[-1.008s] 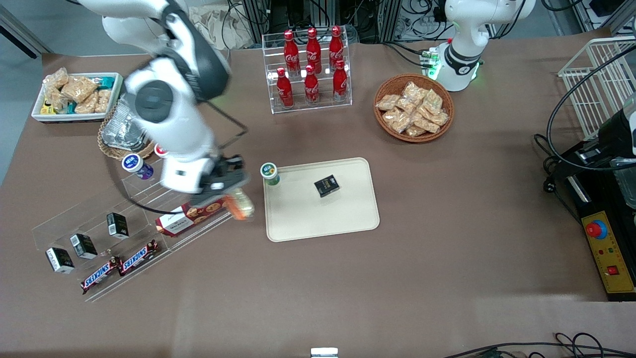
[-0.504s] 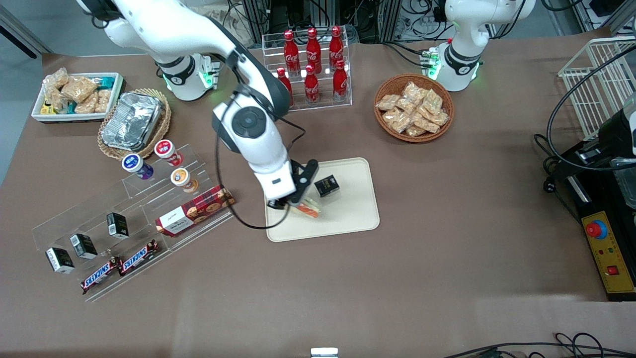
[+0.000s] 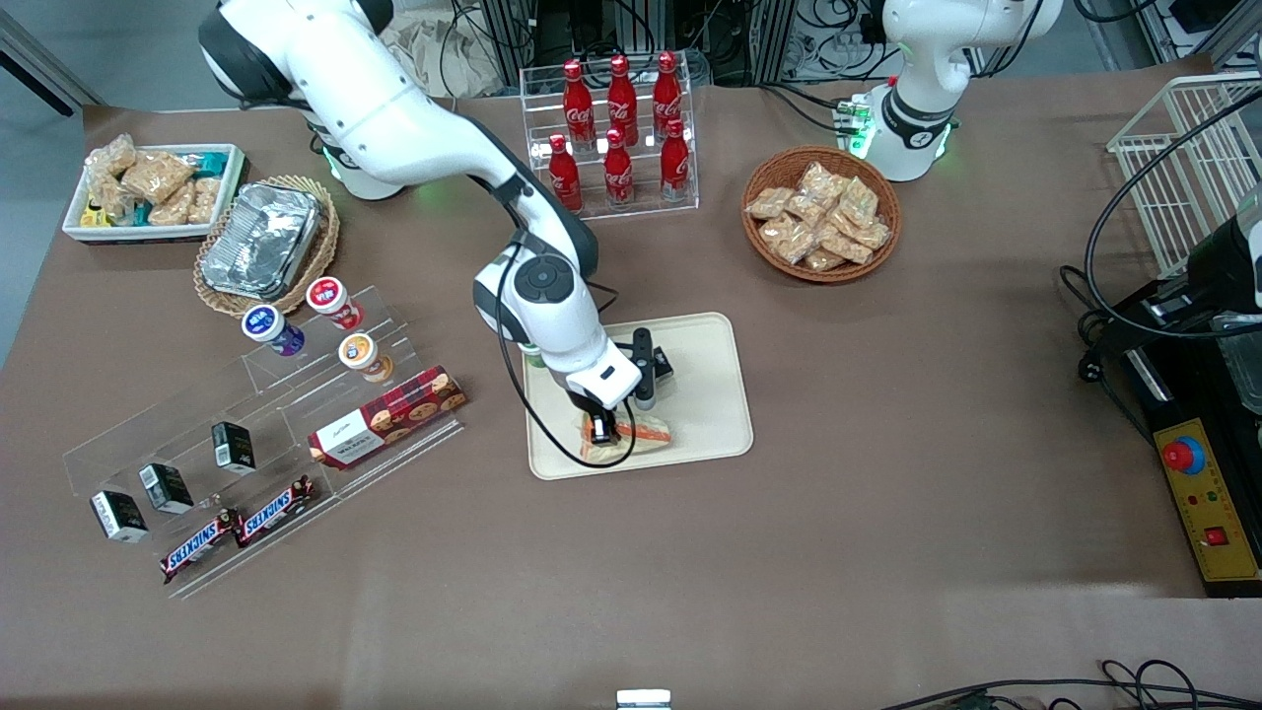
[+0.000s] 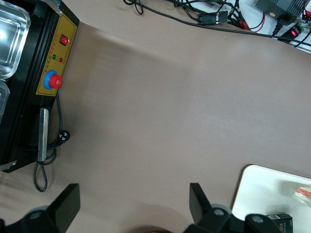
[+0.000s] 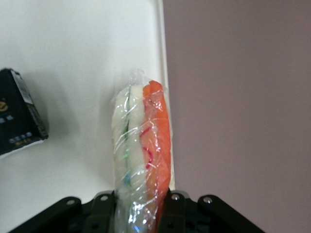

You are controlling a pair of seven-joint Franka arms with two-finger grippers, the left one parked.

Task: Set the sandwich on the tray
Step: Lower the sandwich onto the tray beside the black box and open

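The sandwich (image 3: 639, 431), a clear-wrapped wedge with pale bread and orange and green layers, is held low over the cream tray (image 3: 705, 419), by the tray's edge nearest the front camera. My right gripper (image 3: 603, 430) is shut on it. In the right wrist view the sandwich (image 5: 141, 141) stands on edge between the two fingers of the gripper (image 5: 141, 201), just inside the tray's rim (image 5: 161, 58). I cannot tell whether it touches the tray. The sandwich (image 4: 303, 192) and tray (image 4: 262, 194) also show in the left wrist view.
A small black box (image 3: 663, 364) lies on the tray, farther from the front camera than the sandwich (image 5: 19, 116). A clear shelf with a biscuit box (image 3: 386, 416) stands toward the working arm's end. A cola bottle rack (image 3: 616, 128) and a snack basket (image 3: 820, 212) stand farther back.
My gripper has carried the sandwich from the clear shelf to over the tray, then lower and nearer the front camera, to the tray's near edge.
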